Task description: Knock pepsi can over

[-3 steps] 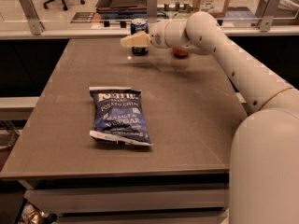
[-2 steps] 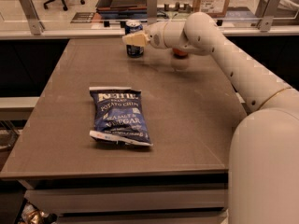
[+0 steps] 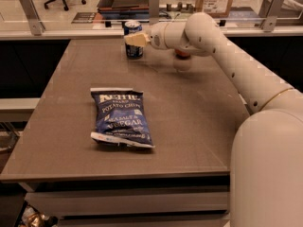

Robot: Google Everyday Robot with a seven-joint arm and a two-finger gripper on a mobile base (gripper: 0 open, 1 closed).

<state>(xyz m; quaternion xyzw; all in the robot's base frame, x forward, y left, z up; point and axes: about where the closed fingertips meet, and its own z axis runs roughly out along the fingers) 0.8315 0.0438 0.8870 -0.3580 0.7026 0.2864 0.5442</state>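
Note:
The pepsi can (image 3: pixel 133 45) is a small dark blue can with a silver top. It stands upright at the far edge of the brown table (image 3: pixel 199 126), left of centre. My gripper (image 3: pixel 137 39) reaches in from the right at the end of the white arm (image 3: pixel 222 46). Its cream tip lies across the upper part of the can and touches it or sits just in front of it. The tip hides the can's middle band.
A flat blue chip bag (image 3: pixel 122 117) lies in the middle of the table. A small orange object (image 3: pixel 182 55) sits mostly hidden under my arm. A glass barrier on metal posts (image 3: pixel 28 13) runs along the table's far edge. My white body (image 3: pixel 270 174) fills the lower right.
My gripper has barely moved along the far edge. The can now stands a little further left than before and is still upright.

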